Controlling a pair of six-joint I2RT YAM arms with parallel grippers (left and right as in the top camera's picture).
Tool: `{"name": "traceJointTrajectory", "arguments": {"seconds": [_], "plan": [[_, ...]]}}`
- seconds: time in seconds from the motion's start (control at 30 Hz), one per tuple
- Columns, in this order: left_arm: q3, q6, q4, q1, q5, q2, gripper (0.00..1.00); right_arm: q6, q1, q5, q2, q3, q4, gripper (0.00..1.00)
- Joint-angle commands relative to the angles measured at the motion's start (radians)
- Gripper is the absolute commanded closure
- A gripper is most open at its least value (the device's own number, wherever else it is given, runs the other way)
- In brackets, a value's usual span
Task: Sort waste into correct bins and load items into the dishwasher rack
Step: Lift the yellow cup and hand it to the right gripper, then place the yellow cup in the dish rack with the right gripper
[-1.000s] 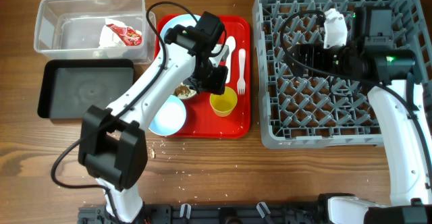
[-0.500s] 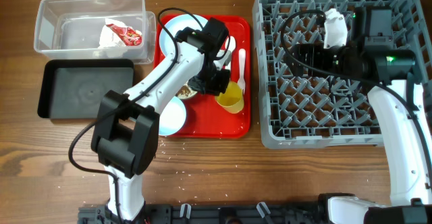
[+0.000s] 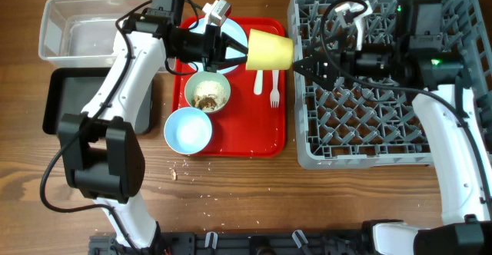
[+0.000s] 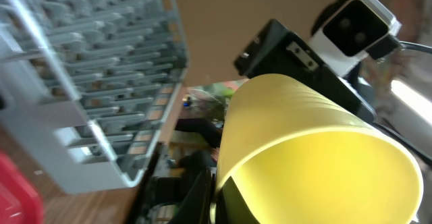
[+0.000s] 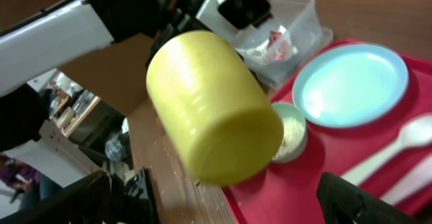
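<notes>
A wooden table (image 3: 231, 193) filled the overhead view, with a red serving tray (image 3: 261, 136) at its middle and the large grey dishwasher rack (image 3: 369, 132) to the right. The left gripper (image 3: 238, 50) held the small yellow cup (image 3: 270, 50) in the air on its side, pinched at its mouth end, above the tray's right edge and just beside the rack's left wall. The right gripper (image 3: 304, 63) pointed at the cup's closed base from over the rack, close but apparently not touching. On the tray lay a pale green bowl (image 3: 209, 92) holding beige scraps, a pale blue bowl (image 3: 189, 130), a white spoon (image 3: 259, 81) and a fork (image 3: 274, 92). A clear tub (image 3: 61, 17) and a black tray (image 3: 58, 101) sat to the far left. From the left wrist, the cup (image 4: 304, 150) loomed large and glossy, a dark finger (image 4: 196, 190) against its lower edge, the rack (image 4: 88, 82) tilted behind it. From the right wrist, the cup's rounded base (image 5: 209, 109) faced the camera, and that gripper's fingers (image 5: 101, 197) stood spread wide at the bottom corners, gripping nothing. Beyond it showed the pale blue plate (image 5: 351, 82) and the red-and-white wrapper (image 5: 270, 45) inside the tub. The cup looked like thin, smooth plastic: probably very light, hard to break, but slippery, with a wall that would flex under a hard squeeze. The stiffer band around the body near the base seemed the safest place for a gentle, square grip.
</notes>
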State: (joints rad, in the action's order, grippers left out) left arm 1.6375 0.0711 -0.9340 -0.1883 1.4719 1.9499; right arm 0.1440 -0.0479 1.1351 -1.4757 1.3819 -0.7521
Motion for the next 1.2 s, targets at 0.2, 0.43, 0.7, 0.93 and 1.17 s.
{"name": "traceJointTrajectory", "arguments": {"seconds": [0.2,0.43,0.7,0.93,1.17], "plan": [[0.01,-0.007,-0.005,-0.065,0.105,-0.026,0.96,-0.076,-0.045,0.033,-0.024,0.017,0.134,0.13],[0.01,-0.008,-0.003,-0.065,0.105,-0.026,0.96,-0.076,-0.098,-0.003,-0.024,0.017,0.122,0.16],[0.01,-0.008,0.0,-0.065,0.105,-0.026,0.96,-0.074,-0.104,-0.105,-0.024,0.017,0.055,0.44],[0.01,-0.008,0.026,-0.016,-0.159,-0.026,0.6,-0.237,-0.015,-0.301,0.025,0.02,-0.038,0.48],[0.01,-0.006,0.014,-0.016,-0.84,-0.026,0.51,-0.435,-0.064,-0.9,0.088,0.102,-0.561,0.49]]}}
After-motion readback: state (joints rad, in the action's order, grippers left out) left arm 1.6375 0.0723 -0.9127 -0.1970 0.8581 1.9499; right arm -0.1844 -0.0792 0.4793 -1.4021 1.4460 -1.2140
